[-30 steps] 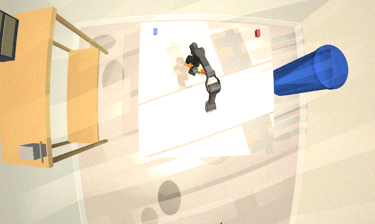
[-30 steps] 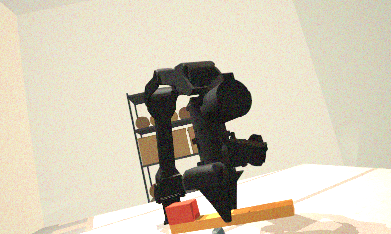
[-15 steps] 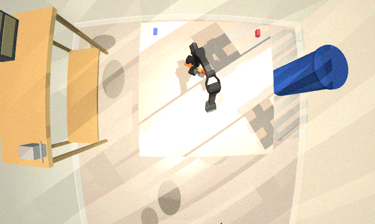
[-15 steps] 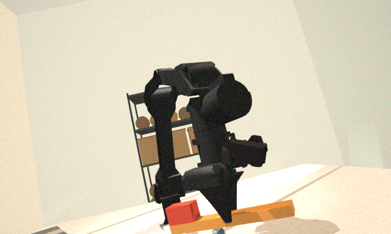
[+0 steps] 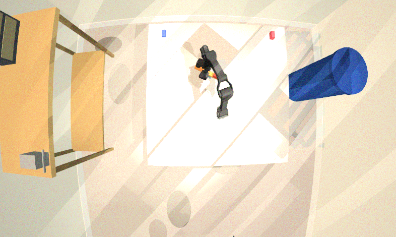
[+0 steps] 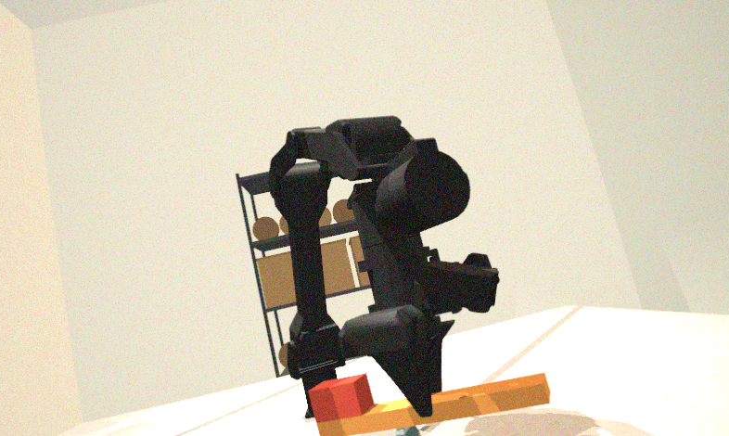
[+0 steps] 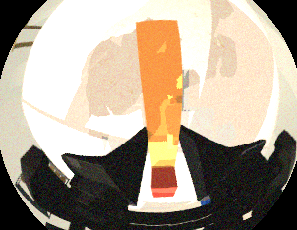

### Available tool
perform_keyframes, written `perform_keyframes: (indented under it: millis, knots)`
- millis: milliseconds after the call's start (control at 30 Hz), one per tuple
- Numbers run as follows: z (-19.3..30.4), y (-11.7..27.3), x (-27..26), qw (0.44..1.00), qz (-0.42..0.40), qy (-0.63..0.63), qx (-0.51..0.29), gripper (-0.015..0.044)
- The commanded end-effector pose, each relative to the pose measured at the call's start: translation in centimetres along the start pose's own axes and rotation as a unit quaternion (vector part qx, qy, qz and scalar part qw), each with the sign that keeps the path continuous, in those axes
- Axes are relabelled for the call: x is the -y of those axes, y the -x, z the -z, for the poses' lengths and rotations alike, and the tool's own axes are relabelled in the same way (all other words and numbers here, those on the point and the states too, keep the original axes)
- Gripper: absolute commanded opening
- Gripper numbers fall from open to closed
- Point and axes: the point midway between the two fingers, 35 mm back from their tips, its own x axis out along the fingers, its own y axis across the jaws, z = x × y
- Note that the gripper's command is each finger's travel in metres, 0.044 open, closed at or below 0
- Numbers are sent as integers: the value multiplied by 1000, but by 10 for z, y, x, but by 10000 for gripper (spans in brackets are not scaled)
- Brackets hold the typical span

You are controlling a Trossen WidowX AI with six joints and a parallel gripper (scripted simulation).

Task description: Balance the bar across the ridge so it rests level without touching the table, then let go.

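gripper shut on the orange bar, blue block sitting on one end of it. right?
Not quite: the block on the bar's end is red, not blue, as the exterior view shows. The rest holds: the gripper is shut on the orange bar, with the fingers clamped near its yellow-marked section.

In the exterior view, the picture's bottom edge is cutting off the orange bar's (image 6: 486,399) near end and nearly all of the grey ridge (image 6: 410,430) beneath it. From above, the arm (image 5: 215,70) is covering most of the bar. Whether the bar is touching the ridge cannot be told.
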Motion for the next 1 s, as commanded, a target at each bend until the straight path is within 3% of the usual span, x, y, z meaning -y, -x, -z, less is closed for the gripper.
perform_keyframes:
  millis: [0,967]
  knots:
    - [0,0,1,1000,2,-2,-1,0]
    - [0,-3,1,1000,2,-2,-1,0]
